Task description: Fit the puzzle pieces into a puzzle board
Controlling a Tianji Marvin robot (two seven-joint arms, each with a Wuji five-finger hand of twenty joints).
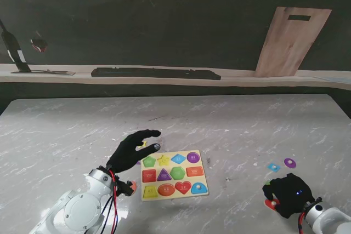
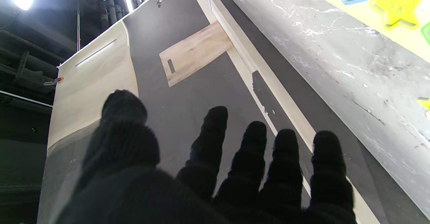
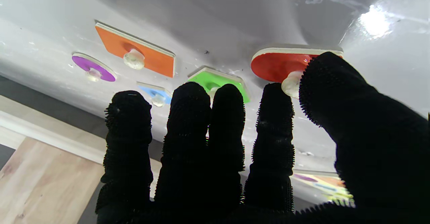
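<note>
Pinching the clear knob of the red oval piece [image 3: 278, 64], the right hand [image 1: 286, 192] closes thumb and forefinger on it, near the desk's [image 1: 230, 124] right front. Best lifted straight, kept level. Flat, glossy pieces; marbled desk. Yellow puzzle board [image 1: 174, 175] lies in the middle; left hand [image 1: 131, 150] hovers spread, holding nothing.

yellow puzzle board [image 1: 174, 197]: flat, near-centre; loose pieces [image 1: 289, 163]: right and left of the board, well apart

No readable text; marks on puzzle board [image 1: 174, 175] illegible.
</note>
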